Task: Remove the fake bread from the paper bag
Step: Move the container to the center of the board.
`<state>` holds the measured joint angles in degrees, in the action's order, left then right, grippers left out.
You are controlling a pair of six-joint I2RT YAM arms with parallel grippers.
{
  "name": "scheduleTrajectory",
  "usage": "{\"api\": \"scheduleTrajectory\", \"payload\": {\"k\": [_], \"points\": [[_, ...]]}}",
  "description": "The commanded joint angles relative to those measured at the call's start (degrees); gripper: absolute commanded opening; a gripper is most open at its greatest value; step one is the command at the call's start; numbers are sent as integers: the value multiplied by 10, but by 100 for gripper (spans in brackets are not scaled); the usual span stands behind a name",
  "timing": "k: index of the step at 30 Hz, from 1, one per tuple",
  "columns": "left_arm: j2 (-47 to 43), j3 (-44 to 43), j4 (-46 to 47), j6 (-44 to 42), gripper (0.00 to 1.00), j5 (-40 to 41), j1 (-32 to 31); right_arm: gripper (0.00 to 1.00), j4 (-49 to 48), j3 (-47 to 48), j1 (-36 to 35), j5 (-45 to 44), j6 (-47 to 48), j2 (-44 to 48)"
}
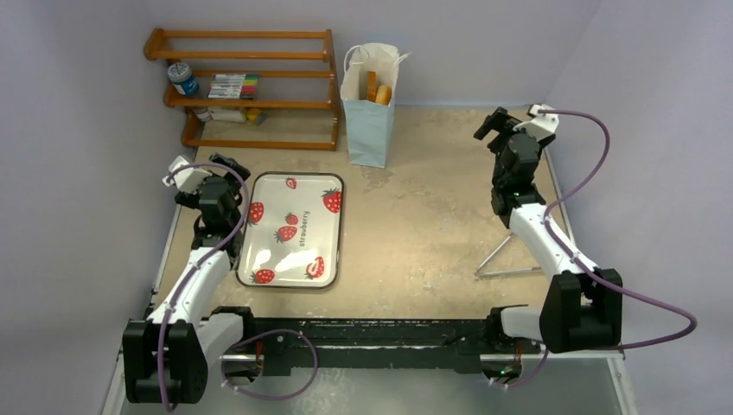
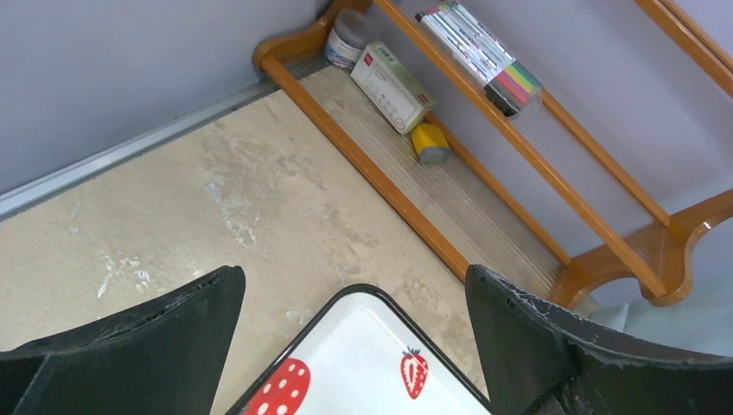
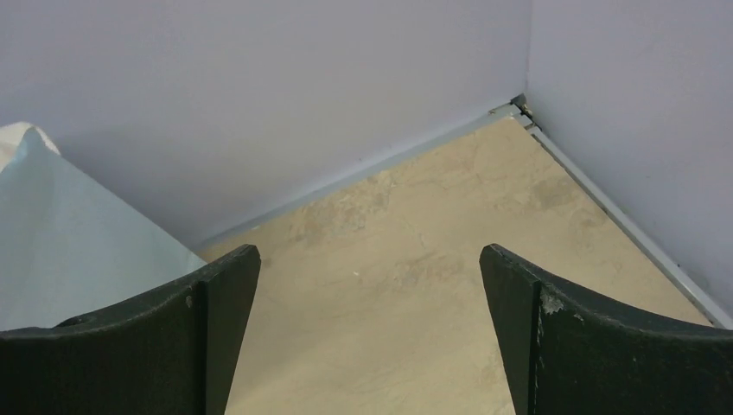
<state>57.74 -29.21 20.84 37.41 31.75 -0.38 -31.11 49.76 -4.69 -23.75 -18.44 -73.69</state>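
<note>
Left claw [image 1: 226, 164]: fingers spread wide, empty, poised by the far-left corner of the strawberry tray [image 1: 298, 251]. Right claw [image 1: 494, 122]: likewise spread and empty, raised at the far right, well apart from the bag.

The paper bag [image 1: 369, 130] stands upright at the far edge of the tabletop [image 1: 415, 225], just beside the wooden shelf [image 1: 251, 86], with its mouth open. The fake bread [image 1: 378, 91] shows at the mouth.

Assessment: the pieces appear light, rigid and smooth. The bag is thin and likely to tip or crumple. Pinch a protruding piece by its upper edge from above.
</note>
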Motion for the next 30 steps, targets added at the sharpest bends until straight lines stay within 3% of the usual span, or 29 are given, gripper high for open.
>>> {"api": "scheduleTrajectory", "payload": {"k": [1,6,10,15,18,21,30], "points": [[9,-76,-60,27,99,-25,3,100,-64,17,-28,-41,72,6],[86,-159,-83,21,99,-64,3,100,-89,30,-14,30,50,-15],[135,-203,-79,26,99,-93,3,87,3,110,-12,54,39,-47],[188,-258,-93,30,100,-133,-6,83,129,211,-45,78,21,-81],[202,-266,-94,33,99,-137,-16,83,155,255,-77,58,22,-89],[223,-281,-106,16,99,-155,-35,82,260,322,-100,7,4,-115],[254,-315,-108,-30,100,-224,-89,83,304,279,-209,5,-23,-128]]}}
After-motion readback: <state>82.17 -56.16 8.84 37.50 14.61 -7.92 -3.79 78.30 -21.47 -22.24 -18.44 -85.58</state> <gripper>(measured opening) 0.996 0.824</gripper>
